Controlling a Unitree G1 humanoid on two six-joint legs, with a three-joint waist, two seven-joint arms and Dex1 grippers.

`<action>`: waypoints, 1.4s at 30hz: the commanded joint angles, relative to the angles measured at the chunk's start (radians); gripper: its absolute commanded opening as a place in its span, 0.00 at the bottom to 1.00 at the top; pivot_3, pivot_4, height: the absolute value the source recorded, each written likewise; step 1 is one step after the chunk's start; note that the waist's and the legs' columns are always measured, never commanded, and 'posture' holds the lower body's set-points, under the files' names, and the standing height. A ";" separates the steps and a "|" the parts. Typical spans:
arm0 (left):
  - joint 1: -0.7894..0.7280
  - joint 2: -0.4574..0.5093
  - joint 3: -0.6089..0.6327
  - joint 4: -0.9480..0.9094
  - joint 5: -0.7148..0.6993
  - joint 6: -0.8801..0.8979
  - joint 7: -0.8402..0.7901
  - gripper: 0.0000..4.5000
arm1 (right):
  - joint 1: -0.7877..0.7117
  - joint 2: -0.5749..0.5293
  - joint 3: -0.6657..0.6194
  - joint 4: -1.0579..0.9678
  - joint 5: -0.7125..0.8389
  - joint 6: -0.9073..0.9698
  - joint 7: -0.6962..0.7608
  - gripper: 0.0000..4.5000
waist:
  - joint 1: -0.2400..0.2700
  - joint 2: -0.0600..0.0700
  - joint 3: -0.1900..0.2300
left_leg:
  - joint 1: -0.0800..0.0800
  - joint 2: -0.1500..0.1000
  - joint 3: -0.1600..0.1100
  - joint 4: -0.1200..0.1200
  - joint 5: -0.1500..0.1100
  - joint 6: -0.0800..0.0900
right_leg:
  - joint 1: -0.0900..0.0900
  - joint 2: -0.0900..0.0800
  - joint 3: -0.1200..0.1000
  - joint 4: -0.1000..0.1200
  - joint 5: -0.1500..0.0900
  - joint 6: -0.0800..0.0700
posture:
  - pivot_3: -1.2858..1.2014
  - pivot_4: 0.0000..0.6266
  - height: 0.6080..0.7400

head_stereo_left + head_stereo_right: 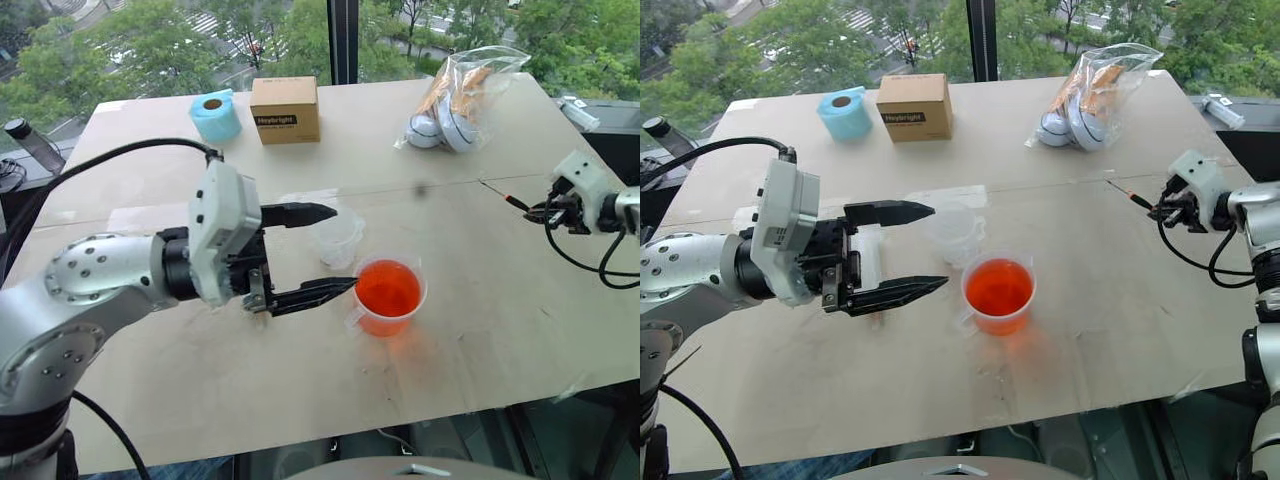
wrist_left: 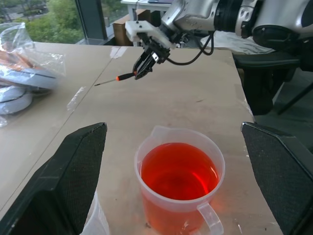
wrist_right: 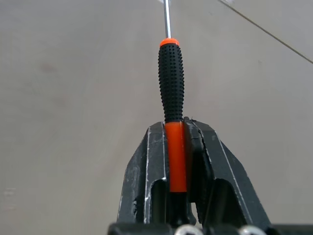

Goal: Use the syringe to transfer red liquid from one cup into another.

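The left pincer (image 1: 315, 250) hung level with its two black fingers spread wide and nothing between them. Just ahead of its lower finger stood the wider cup (image 1: 389, 297), close to full of red liquid (image 1: 388, 288); just ahead of its upper finger stood the narrower cup (image 1: 335, 238), clear and apparently empty. That placing suggests the pincer was being kept near the cups, ready to steady one of them, though it touched neither.

The right pincer (image 1: 538, 212) was well off toward the tabletop's (image 1: 300, 380) far right side, pressed together on the orange end of a thin screwdriver (image 3: 171, 83), whose shaft pointed away from the fingers, out over the bare board. Probably the tool was being carried clear of the work area, since the task has no use for it.

The syringe lay on the tabletop, partly hidden by the left pincer, so the draw had not begun. The narrower cup was hard to read: its clear wall nearly vanished against the pale board. A tape roll (image 1: 215, 117), a cardboard box (image 1: 285, 109) and a plastic bag (image 1: 462, 97) lay beyond the pincers, at the far edge.
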 commanded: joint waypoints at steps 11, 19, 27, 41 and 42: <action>-0.022 0.043 0.031 0.040 0.002 0.044 -0.018 1.00 | -0.017 -0.016 -0.101 -0.010 -0.004 -0.068 0.069 0.99 | 0.006 0.000 0.001 | 0.003 0.000 0.002 0.000 0.000 0.000 | 0.001 0.000 0.002 0.002 0.000 0.000 | 0.52 0.24 1.00; 0.024 0.087 0.110 0.164 0.055 0.203 0.206 1.00 | 0.114 0.012 -0.321 -0.807 0.508 0.454 0.264 0.99 | 0.006 0.000 0.004 | 0.003 0.002 0.000 -0.001 0.000 0.000 | 0.001 -0.003 0.001 0.003 0.000 0.000 | 0.52 0.24 1.00; 0.017 0.002 0.082 0.149 0.011 0.468 0.597 1.00 | 0.229 0.023 -0.381 -1.193 0.789 0.580 0.266 0.99 | 0.029 -0.007 0.007 | 0.002 -0.001 -0.003 0.000 -0.001 0.001 | 0.002 -0.008 -0.001 0.003 0.000 0.001 | 0.52 0.24 1.00; -0.202 -0.416 -0.006 0.371 0.231 0.844 1.067 1.00 | 0.236 -0.034 -0.330 -1.337 0.809 0.565 0.244 0.99 | 0.030 -0.013 0.008 | 0.002 -0.002 -0.005 0.001 0.000 0.000 | 0.001 -0.007 -0.002 0.004 0.000 0.001 | 0.52 0.24 1.00; -0.204 -0.417 -0.021 0.391 0.233 0.844 1.086 1.00 | 0.239 -0.037 -0.332 -1.338 0.811 0.564 0.242 0.99 | 0.031 -0.013 0.008 | 0.002 -0.002 -0.005 0.001 0.000 -0.001 | 0.001 -0.007 -0.002 0.004 0.000 0.000 | 0.52 0.24 1.00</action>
